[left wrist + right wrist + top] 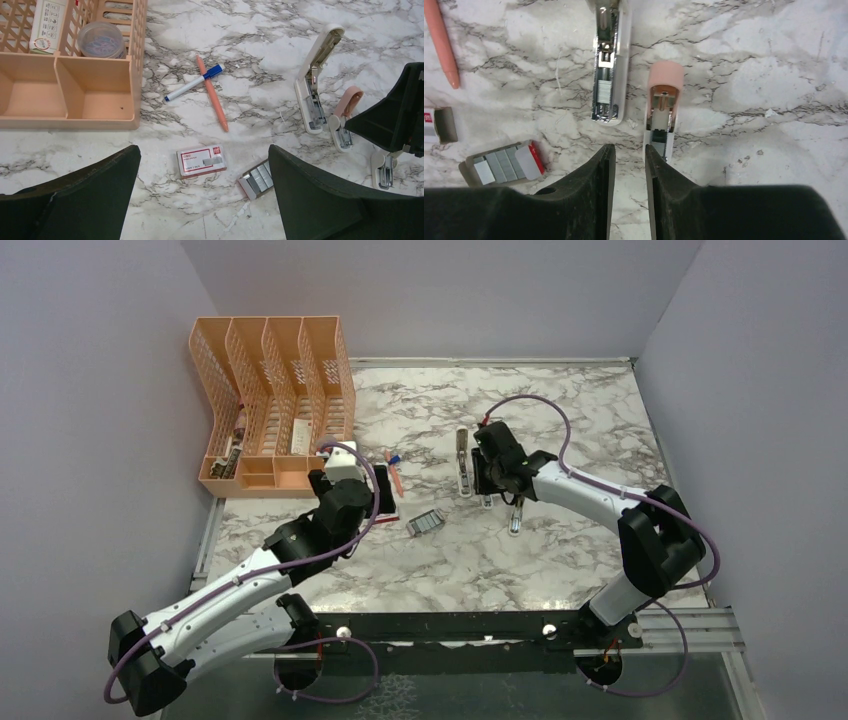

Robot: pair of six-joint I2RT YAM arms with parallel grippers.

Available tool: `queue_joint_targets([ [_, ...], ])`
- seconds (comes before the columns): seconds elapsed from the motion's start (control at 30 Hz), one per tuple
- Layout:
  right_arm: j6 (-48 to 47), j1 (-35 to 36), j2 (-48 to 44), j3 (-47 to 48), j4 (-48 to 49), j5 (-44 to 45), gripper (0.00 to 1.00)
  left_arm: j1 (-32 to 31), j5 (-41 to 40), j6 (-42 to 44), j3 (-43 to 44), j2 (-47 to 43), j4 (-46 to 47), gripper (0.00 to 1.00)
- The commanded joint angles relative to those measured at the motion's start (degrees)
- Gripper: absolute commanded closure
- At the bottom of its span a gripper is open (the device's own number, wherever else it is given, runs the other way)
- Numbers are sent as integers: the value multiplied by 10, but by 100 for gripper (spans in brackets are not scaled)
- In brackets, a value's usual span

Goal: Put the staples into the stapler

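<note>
1. One marble worktop (560, 400) carries everything I see.
2. Left gripper (202, 152): spread wide and empty, above the red-and-white box (201, 161).
3. Right gripper (630, 150): only a narrow gap, nothing in it.
4. The stapler (611, 60) lies hinged open mid-worktop, just beyond the right gripper.
5. The staples (504, 165) sit loose in a small tray, near the stapler on its left.

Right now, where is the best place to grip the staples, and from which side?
Grip the staples across the block's long sides, coming from straight above: the strips lie flat, face up in their open tray, whose walls would probably block a sideways approach.
</note>
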Motion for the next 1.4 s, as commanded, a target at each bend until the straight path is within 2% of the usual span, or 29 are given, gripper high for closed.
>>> queue_joint_targets([
  [0.0,-39,20,-19,8,-1,-65,68,2,-12,1,2,-12,12,1],
  [0.17,-43,85,-11,16,20,-108,77,2,-19,-3,1,-17,12,1],
  [0.33,-37,146,35,48,14,-88,78,2,-21,-4,-1,-28,12,1],
  [0.53,-31,176,102,89,7,-75,80,2,-21,-6,-4,-38,11,1],
  [0.83,-37,202,167,143,-4,-75,74,2,-22,-9,-8,-46,8,1],
  [1.37,-43,215,205,172,-36,-48,64,2,-24,-11,-11,-41,8,1],
])
